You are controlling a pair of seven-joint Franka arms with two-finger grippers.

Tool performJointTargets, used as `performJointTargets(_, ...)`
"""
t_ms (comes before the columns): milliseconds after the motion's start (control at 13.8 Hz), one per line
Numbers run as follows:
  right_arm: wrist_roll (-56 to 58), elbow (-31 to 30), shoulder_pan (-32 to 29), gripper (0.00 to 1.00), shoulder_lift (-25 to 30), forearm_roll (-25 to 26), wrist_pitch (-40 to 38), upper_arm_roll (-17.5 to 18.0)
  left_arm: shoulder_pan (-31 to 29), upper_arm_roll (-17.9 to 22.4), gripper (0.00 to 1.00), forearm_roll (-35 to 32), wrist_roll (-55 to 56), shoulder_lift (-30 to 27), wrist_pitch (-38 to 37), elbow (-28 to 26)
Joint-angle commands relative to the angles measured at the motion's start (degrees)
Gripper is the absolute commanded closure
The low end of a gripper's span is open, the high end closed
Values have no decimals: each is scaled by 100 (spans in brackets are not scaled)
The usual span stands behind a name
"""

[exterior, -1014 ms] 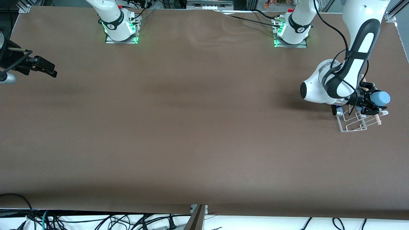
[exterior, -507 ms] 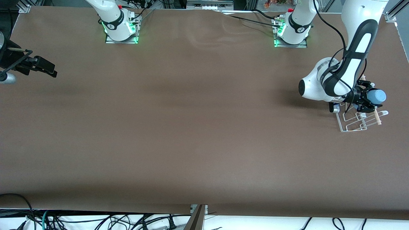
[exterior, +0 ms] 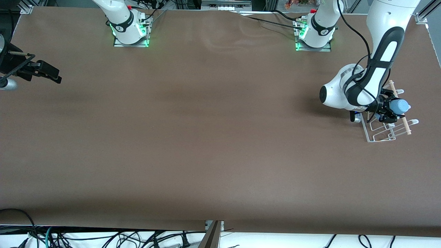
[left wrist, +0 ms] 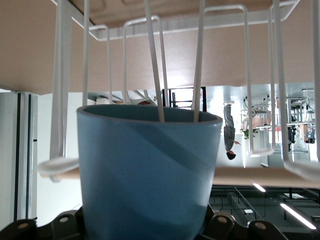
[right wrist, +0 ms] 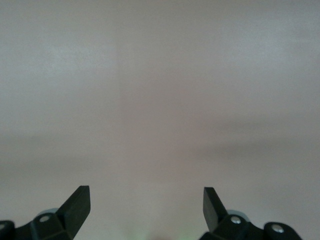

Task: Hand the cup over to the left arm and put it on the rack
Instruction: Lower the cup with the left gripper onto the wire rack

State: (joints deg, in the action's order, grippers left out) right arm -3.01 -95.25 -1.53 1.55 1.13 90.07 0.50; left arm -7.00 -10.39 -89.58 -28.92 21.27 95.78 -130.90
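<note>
Right gripper (exterior: 51, 74): you see it at the right arm's end of the table (exterior: 206, 137), waiting above the brown top. Its fingers (right wrist: 77, 202) stand wide apart with nothing between them.

Left arm (exterior: 375, 65): you see it come down from its base and bend low over the rack at its own end of the table.

Left gripper (exterior: 388, 111): you have it clamped tight on the cup, just above the rack's wires. The black jaws grip the cup's wall near its base.

Cup (exterior: 399, 105): you are looking at a small light-blue tumbler, no handle, slightly tapered, smooth plastic. It is upside down in the grip, its mouth toward the rack. In the left wrist view the cup (left wrist: 145, 175) fills the middle, and two white prongs pass into its mouth.

Rack (exterior: 382, 132): you see white wire loops with a light wooden rod (exterior: 401, 112) along one edge. The cup is over the rod; whether it touches the rod, you cannot tell.
</note>
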Motion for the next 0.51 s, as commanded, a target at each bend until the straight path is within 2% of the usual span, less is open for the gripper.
performJointTargets(0, -77, -2, -49, 0, 47, -60, 10, 47, -74, 19, 70, -121, 71, 114, 151, 179)
performJointTargets(72, -77, -2, -49, 0, 47, -51, 10, 47, -74, 20, 2, -60, 106, 123, 186, 214)
performJointTargets(217, -59, -2, -49, 0, 47, -25, 19, 47, -74, 11, 0, 88, 107, 71, 195, 319)
performJointTargets(434, -59, -3, -49, 0, 47, -16, 19, 47, -39, -7, 0, 1071, 27, -201, 160, 670)
